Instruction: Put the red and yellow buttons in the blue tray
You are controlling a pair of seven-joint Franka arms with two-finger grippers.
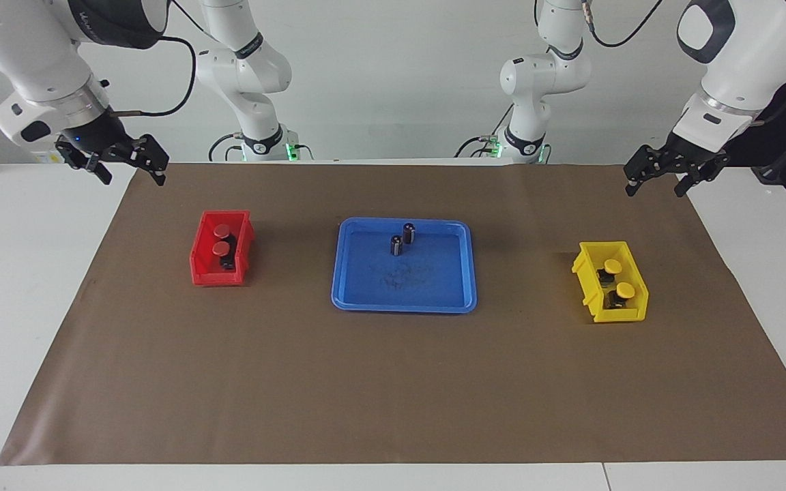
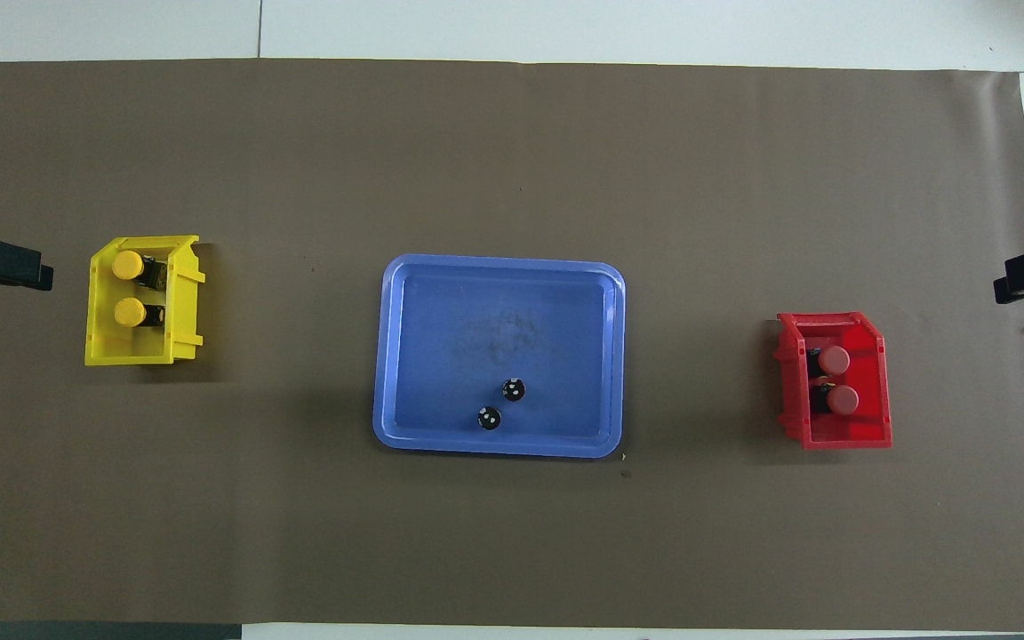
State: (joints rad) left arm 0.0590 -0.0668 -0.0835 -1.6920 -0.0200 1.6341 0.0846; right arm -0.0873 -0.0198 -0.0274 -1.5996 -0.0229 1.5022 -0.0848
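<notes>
The left gripper (image 1: pixel 657 183) hangs with its fingers spread apart and nothing between them, up in the air over the edge of the brown mat (image 1: pixel 393 382) at the left arm's end of the table. The right gripper (image 1: pixel 130 170) is likewise spread wide and empty, raised over the mat's edge at the right arm's end (in the overhead view only a black tip of each shows at the picture's sides).

Out from the left gripper sits the yellow bin (image 1: pixel 594 294), with the two yellow buttons (image 1: pixel 613 266) inside it, one nearer to the robots than the other, each cap on a black base. Out from the right gripper sits the red bin (image 1: pixel 203 269), holding the two red buttons (image 1: pixel 222 230) in the same kind of row.

Between the two bins, well apart from both, lies the blue tray (image 1: pixel 366 300) in the middle of the mat. Two dark cylinders (image 1: pixel 409 233) stand upright in it, close together but not touching, in the part of the tray nearer to the robots. The rest of the tray floor shows only faint scuff marks. No coloured button is in the tray.
</notes>
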